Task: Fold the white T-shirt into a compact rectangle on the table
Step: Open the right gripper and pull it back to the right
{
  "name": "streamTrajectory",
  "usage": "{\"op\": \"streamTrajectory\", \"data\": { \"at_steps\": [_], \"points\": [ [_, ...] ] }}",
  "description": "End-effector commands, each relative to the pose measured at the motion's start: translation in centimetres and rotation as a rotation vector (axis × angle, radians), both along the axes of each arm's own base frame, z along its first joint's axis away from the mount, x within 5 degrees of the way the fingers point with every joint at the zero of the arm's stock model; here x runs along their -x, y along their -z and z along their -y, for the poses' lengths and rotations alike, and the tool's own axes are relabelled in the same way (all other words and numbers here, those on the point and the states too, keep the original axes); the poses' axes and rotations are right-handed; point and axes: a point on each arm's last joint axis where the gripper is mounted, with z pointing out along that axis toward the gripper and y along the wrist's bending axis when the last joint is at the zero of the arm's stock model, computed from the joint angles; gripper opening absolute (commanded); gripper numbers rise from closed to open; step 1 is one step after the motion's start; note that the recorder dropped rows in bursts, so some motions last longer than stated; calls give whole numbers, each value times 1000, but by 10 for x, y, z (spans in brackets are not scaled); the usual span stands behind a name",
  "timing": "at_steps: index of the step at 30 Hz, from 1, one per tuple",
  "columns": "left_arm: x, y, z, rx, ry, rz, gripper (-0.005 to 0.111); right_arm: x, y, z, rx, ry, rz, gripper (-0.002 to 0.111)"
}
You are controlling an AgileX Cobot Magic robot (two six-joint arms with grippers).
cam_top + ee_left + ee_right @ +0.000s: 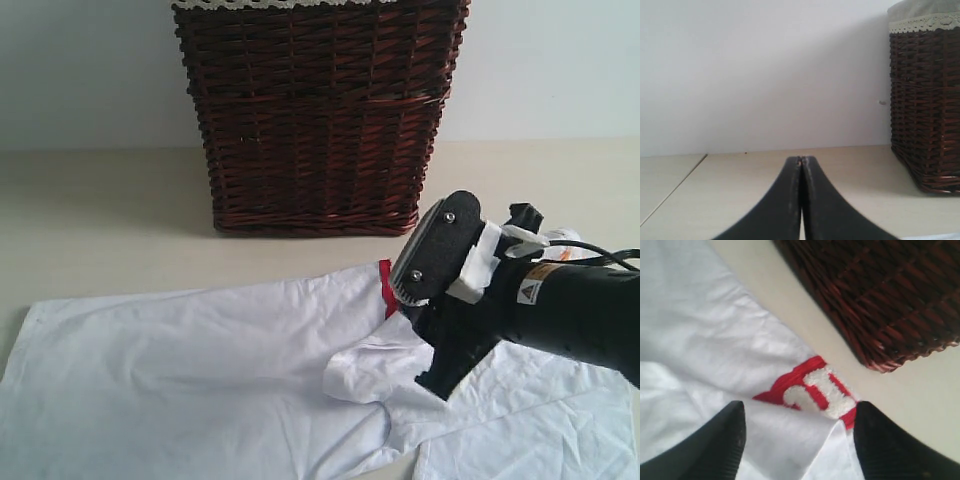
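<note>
The white T-shirt (180, 370) lies spread over the near part of the table (100, 220), with a flap folded over near its middle. A strip of its red band (386, 288) shows at the far edge. My right gripper (800, 407) hovers just over that flap, open, its black fingers (730, 440) on either side of the folded corner, holding nothing. The red band with fuzzy white letters (815, 385) lies just beyond the tips. My left gripper (801, 160) is shut and empty above bare tabletop (740, 190), away from the shirt.
A tall dark brown wicker basket (320, 120) with a lace-trimmed liner stands at the back centre of the table, close behind the shirt's far edge. It is also seen in the left wrist view (927, 100) and right wrist view (880, 290). A pale wall rises behind.
</note>
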Motion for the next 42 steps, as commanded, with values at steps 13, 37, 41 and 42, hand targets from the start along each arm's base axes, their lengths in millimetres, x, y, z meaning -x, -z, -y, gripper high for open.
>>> {"op": "streamTrajectory", "data": {
  "at_steps": [13,37,41,42],
  "points": [
    [1,0,0,13,-1,6,0,70,11,40,447,-469,-761,64],
    [1,0,0,13,-1,6,0,48,58,46,632,-395,-784,4],
    [1,0,0,13,-1,6,0,47,56,46,629,-390,-780,0],
    [1,0,0,13,-1,6,0,47,54,46,627,-389,-774,0]
  ]
}}
